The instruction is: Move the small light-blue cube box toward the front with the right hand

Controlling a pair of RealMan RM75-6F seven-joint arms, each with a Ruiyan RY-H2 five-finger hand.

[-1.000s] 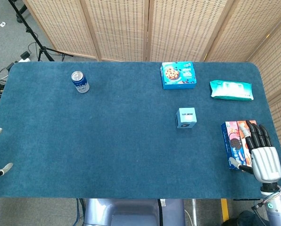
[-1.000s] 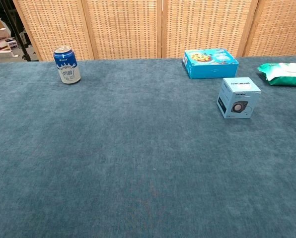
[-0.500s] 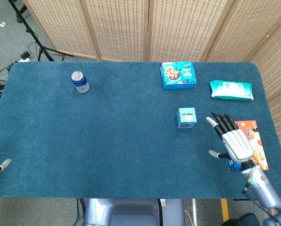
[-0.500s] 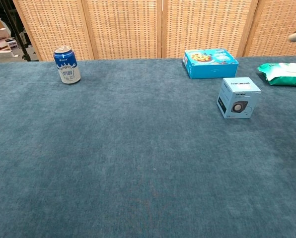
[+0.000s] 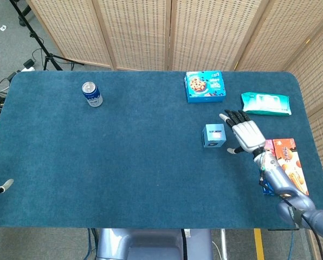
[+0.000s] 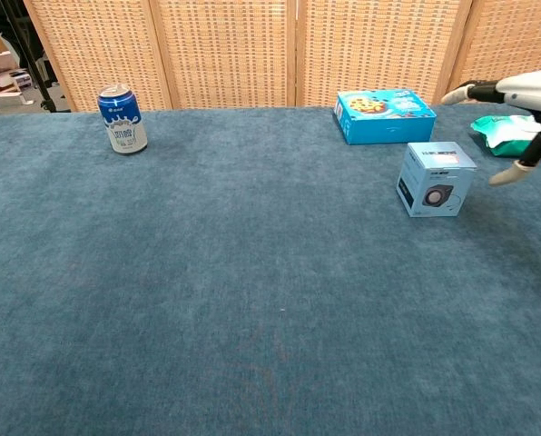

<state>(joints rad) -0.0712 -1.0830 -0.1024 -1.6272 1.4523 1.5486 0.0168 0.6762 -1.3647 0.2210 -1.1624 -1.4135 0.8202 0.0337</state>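
From the head view, the right hand (image 5: 244,134) hovers flat with fingers spread wide, empty, just right of the small light-blue cube box (image 5: 214,135) mid-table. Only the left hand's fingertips (image 5: 7,183) show, spread open and empty. In the chest view, the right hand (image 6: 516,95) hangs beside the cube box (image 6: 437,178).

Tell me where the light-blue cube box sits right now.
In the head view, the light-blue cube box sits right of table centre, in front of the cookie box, with the open right hand just to its right.

Right hand (image 5: 246,135) moved up-left — now just beside light-blue cube box (image 5: 214,135), fingers (image 5: 230,115) spread.
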